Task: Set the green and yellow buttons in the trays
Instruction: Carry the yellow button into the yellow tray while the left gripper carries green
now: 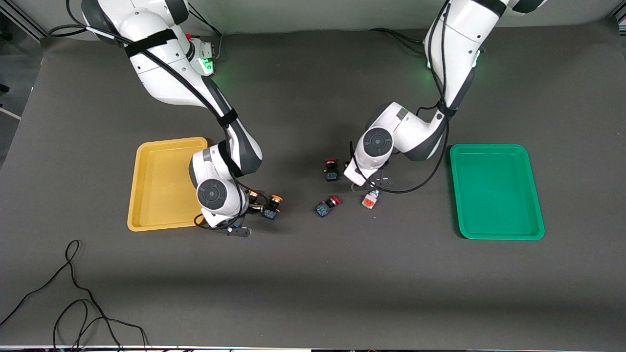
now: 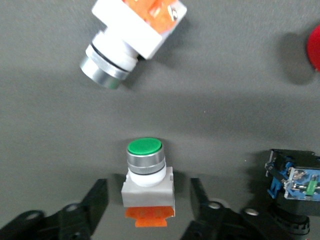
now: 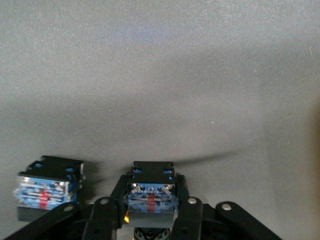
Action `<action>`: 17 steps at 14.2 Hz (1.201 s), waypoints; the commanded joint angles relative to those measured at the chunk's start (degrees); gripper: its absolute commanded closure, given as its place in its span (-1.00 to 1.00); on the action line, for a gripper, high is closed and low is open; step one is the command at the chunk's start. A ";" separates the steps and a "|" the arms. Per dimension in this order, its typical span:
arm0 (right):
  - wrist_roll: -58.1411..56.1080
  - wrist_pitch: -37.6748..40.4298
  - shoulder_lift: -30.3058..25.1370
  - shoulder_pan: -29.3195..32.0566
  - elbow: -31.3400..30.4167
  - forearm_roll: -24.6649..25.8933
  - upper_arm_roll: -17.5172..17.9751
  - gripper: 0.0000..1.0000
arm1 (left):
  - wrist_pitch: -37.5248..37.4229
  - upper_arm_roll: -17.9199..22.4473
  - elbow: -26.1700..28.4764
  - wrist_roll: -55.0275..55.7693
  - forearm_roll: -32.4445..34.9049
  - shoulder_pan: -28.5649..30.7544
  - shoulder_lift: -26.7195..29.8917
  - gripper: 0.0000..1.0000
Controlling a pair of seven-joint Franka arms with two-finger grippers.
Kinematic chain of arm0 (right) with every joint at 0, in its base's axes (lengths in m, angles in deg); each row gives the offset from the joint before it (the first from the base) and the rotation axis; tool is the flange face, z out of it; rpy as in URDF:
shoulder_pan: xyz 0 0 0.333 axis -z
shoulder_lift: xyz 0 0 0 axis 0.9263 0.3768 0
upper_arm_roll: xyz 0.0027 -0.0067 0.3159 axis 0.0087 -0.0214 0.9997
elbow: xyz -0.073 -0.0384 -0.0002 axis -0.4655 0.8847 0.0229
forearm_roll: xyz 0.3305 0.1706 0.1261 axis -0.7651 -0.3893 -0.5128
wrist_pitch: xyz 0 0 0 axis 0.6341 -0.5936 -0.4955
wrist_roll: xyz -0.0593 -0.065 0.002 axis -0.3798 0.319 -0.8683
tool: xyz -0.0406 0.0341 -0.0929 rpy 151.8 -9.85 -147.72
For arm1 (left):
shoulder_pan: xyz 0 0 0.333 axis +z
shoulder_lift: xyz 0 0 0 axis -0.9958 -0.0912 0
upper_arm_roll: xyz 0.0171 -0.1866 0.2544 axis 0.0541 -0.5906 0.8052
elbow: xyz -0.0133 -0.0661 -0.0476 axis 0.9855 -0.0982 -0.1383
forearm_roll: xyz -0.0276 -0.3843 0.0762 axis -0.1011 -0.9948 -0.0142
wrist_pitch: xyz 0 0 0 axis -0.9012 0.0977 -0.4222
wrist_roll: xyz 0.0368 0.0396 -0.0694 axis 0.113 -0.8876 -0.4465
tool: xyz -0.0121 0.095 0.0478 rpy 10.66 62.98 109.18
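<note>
2 yellow-capped buttons (image 1: pixel 272 205): on the table (image 1: pixel 313 293), just beside the yellow tray (image 1: pixel 156 186), side by side, neither in it yet.
Held yellow button (image 3: pixel 150 192): black-blue body clamped between the right gripper's fingers; cap hidden in the right wrist view; lifted or resting, not discernible.
Second yellow button (image 3: pixel 47 190): just beside the held one, untouched.
2 green-tipped buttons: near the table middle, well apart from the green tray (image 1: pixel 496 195).
First green button (image 2: pixel 145 172): lying on its side, green cap pointing away from the gripper, between the left gripper's fingers, not yet touched.
Second green button (image 1: pixel 370 199): on its side, near the first one, nearer the front camera.
Handling: judged light, rigid plastic and metal; small, easily tipped or rolled on the round collar; smooth cap likely slippery.
Grip points: flat sides of the square body, below the collar; not the cap.
Right gripper (image 3: pixel 150 200): low at the table, beside the yellow tray, clenched on the yellow button's body.
Left gripper (image 2: pixel 148 197): low over the first green button, fingers spread, a gap on each side.
Next move, judged: closing squarely on the white body, then carrying to the green tray.
Risk, judged: knocking the first green button askew on an uneven close.
2 red-capped switches (image 1: pixel 331 168) (image 1: pixel 326 206): near the green-tipped pair, to be left alone.
Trays: both holding nothing, well apart, at the table's 2 ends.
</note>
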 commanded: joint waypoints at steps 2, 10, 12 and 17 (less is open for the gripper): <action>0.39 5.59 -5.36 2.00 1.06 -2.49 -0.86 1.00 | -1.61 0.30 -0.93 2.08 0.78 -0.28 0.94 0.41; -20.41 24.09 -23.91 14.76 -7.60 -1.87 -5.41 1.00 | -22.16 0.21 -7.26 -8.78 -2.38 10.33 12.97 0.52; -28.40 19.72 -23.92 14.76 -13.31 -1.79 -10.24 1.00 | -27.87 0.30 -6.91 -18.79 -2.56 18.14 15.00 0.54; -36.44 2.58 -18.22 15.29 -23.09 -2.23 -13.25 1.00 | -27.38 0.56 -5.86 -39.65 4.36 35.03 13.00 0.55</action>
